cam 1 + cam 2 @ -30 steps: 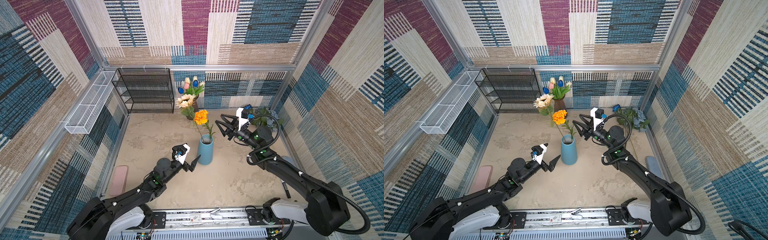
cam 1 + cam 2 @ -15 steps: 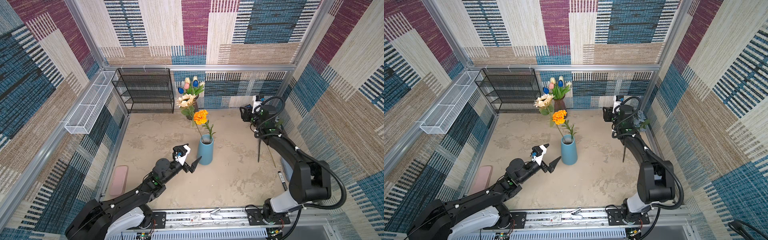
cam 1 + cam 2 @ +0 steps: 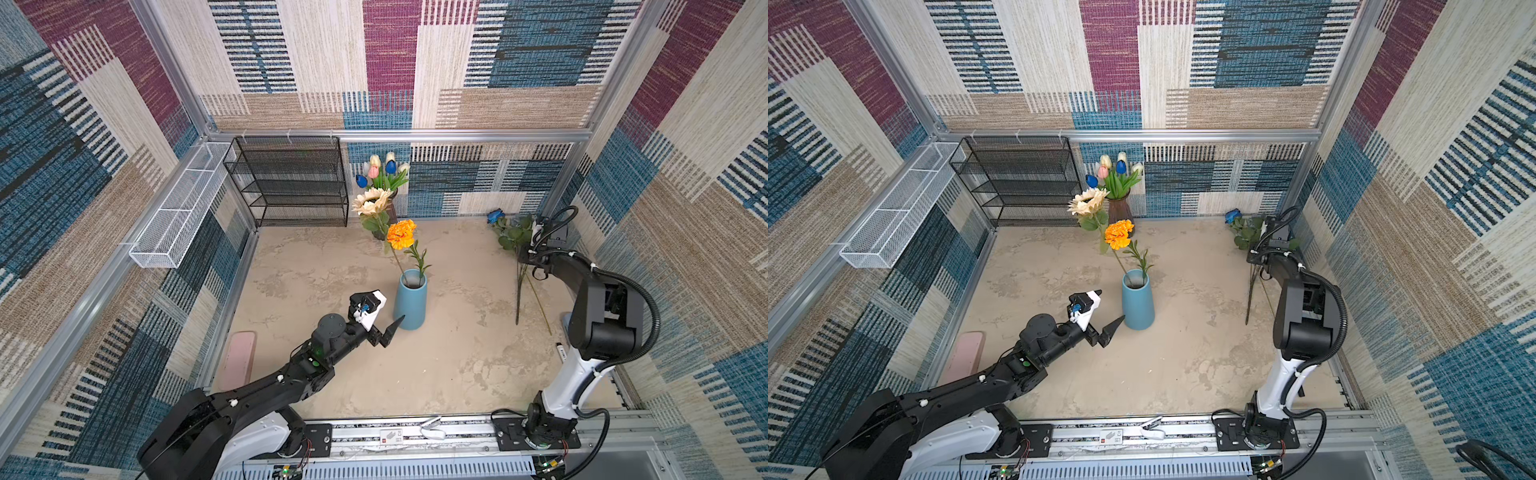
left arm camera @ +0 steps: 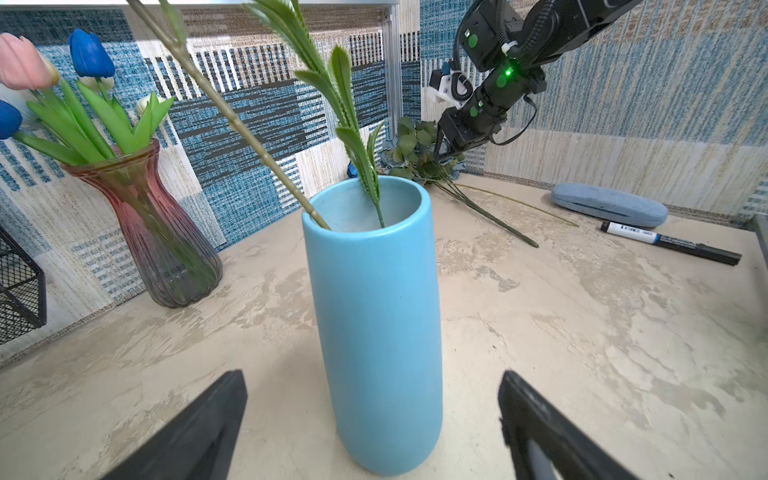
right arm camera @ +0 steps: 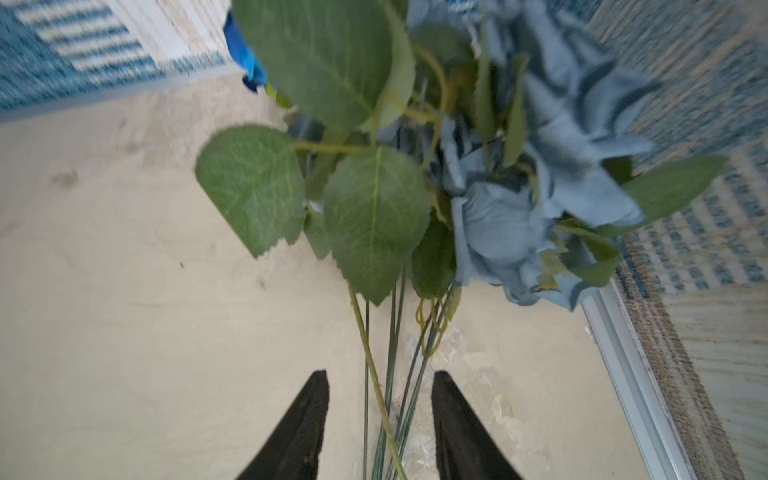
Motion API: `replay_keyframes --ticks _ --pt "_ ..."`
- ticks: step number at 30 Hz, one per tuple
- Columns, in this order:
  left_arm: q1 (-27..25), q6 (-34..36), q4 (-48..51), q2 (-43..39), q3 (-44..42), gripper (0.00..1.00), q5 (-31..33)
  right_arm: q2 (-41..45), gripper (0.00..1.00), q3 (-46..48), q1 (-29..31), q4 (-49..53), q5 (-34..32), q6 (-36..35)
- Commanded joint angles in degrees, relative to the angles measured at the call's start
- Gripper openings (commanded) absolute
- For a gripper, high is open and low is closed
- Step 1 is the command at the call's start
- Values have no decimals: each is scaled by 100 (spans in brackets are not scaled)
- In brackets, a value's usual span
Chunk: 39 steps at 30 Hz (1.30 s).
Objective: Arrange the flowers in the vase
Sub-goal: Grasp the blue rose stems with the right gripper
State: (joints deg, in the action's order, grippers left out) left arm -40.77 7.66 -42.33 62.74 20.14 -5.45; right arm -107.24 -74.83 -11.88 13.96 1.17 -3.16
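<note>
The blue vase (image 3: 409, 301) stands upright near the middle of the table (image 3: 457, 374); it already carries the orange flower (image 3: 401, 234) and a leafy sprig (image 4: 349, 124), both leaning on its rim; the left fingers (image 4: 199, 428) are spread wide and flank its lower part without visible contact, a stance judged to steady the vase when another stem goes in; the flowers not yet arranged, dusty-blue roses (image 5: 540, 199) with a bright blue rose (image 3: 495, 216) beside them, lie flat on the table by the right wall, heads toward the far corner; the right fingers (image 5: 299, 428) stand partly apart and straddle the stems (image 3: 519, 299) below the leaves, with a gap on both sides, so nothing is gripped yet; taking the bare stems rather than the heads is judged sound, since it spares the petals; several stems lie in the gap together, so more than one may lift; tulips (image 4: 87, 54) in a glass vase (image 4: 141, 224) stand at the back wall, apart from the work; a marker (image 4: 669, 243) and a case (image 4: 609, 204) lie near the stems.
</note>
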Motion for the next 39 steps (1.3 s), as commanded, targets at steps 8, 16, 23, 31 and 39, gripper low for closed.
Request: replay_keyframes --ticks 8,16,23,31,39 --pt "-1 272 58 -391 -142 98 131 -636 40 -444 -199 626 350 -989" --pt "2 257 155 -350 -15 98 62 -834 22 -474 -218 583 757 -1069" --pt "-1 261 196 -315 34 98 71 -638 10 -467 -211 632 933 -1056" --pt "0 249 159 -245 76 98 71 -25 4 -287 -201 571 1505 -1012" --pt "-1 218 136 -210 117 98 18 600 3 -96 -148 378 2084 -849"
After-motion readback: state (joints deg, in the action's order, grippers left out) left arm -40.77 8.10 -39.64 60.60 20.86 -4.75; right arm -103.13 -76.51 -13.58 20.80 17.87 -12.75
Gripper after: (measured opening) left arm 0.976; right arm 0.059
